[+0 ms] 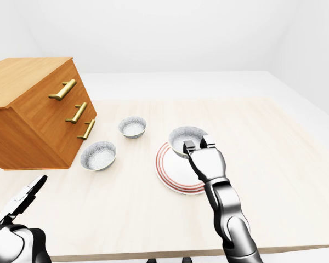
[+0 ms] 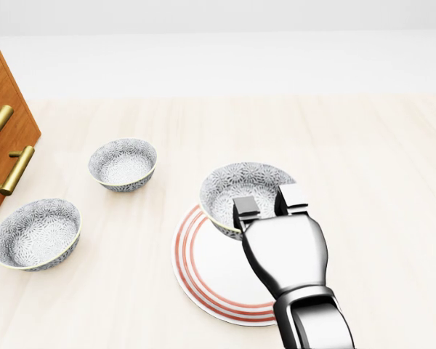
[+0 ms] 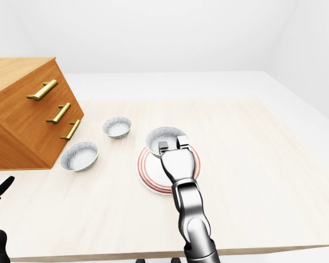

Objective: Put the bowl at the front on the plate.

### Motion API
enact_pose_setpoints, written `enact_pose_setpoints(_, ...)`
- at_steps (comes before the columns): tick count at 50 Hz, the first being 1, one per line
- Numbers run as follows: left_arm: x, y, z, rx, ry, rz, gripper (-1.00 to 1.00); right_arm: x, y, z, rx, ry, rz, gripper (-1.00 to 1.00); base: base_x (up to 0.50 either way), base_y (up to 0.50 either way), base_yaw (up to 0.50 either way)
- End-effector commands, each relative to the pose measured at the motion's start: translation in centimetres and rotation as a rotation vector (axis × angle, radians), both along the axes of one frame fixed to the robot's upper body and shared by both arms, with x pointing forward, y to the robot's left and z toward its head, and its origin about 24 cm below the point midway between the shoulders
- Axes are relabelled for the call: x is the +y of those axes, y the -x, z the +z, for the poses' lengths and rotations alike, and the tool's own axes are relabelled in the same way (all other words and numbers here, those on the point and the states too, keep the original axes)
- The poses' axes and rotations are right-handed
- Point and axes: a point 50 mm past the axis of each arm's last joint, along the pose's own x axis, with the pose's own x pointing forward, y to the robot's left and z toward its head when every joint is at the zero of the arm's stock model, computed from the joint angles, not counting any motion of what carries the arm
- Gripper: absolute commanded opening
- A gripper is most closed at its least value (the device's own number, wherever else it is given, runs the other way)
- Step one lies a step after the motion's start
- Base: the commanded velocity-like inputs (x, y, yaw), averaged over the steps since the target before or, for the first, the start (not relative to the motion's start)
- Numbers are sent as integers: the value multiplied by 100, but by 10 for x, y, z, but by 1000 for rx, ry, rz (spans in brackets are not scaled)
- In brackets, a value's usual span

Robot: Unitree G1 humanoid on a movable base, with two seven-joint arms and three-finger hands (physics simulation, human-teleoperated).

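Note:
In the head view, a patterned grey bowl [image 2: 236, 185] hangs over the upper edge of the white plate with red rings [image 2: 203, 273]. My right hand [image 2: 265, 202] is shut on the bowl's near rim, with one finger inside and one outside. The hand and forearm hide the right half of the plate. Whether the bowl touches the plate cannot be told. In the left-eye view, my left hand [image 1: 26, 196] sits low at the bottom left, fingers spread and holding nothing, well away from the dishes.
Two more patterned bowls [image 2: 122, 163] [image 2: 36, 233] stand left of the plate. A wooden drawer chest [image 1: 38, 109] with brass handles rests on the table's left side. The table's near edge [image 1: 153, 253] runs along the bottom of the left-eye view.

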Motion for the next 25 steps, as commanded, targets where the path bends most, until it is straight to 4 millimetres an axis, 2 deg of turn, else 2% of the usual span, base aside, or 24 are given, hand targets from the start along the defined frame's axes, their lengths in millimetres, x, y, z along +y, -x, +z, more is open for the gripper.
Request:
enact_pose_setpoints(1, 0, 0, 1, -3, -2, 1, 100, 6, 1, -13, -11, 47, 11, -100, 0, 0, 0)
enact_pose_setpoints(6, 0, 1, 1, -6, -2, 1, 100, 6, 1, -22, 4, 37, 19, -100, 0, 0, 0)
enact_pose_setpoints(16, 0, 1, 1, -5, 1, 2, 100, 3, 3, -24, 5, 32, 15, -100, 0, 0, 0)
enact_pose_setpoints(25, 0, 1, 1, -4, -3, 1, 100, 0, 3, -34, 20, 14, 13, -100, 0, 0, 0)
